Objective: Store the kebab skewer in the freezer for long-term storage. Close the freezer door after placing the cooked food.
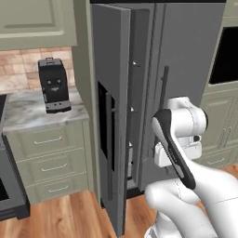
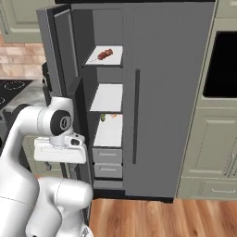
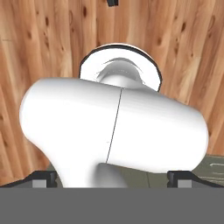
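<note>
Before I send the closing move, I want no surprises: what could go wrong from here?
The freezer door stands partly open beside the folded arm, so a swing could clip its edge rather than push it shut. The kebab skewer lies near the front of the top shelf; a hard slam might jolt it. The gripper, jaws open, points at the floor and must reorient first.

Kebab skewer [image 2: 104,54] flat on top white shelf of freezer [image 2: 109,99]; freezer door [image 1: 110,116] ajar.

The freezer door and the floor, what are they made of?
The freezer door looks like brushed grey metal: smooth, flat, evenly grey, though it could be painted. The floor looks like polished wood: orange-brown planks with grain lines.
</note>
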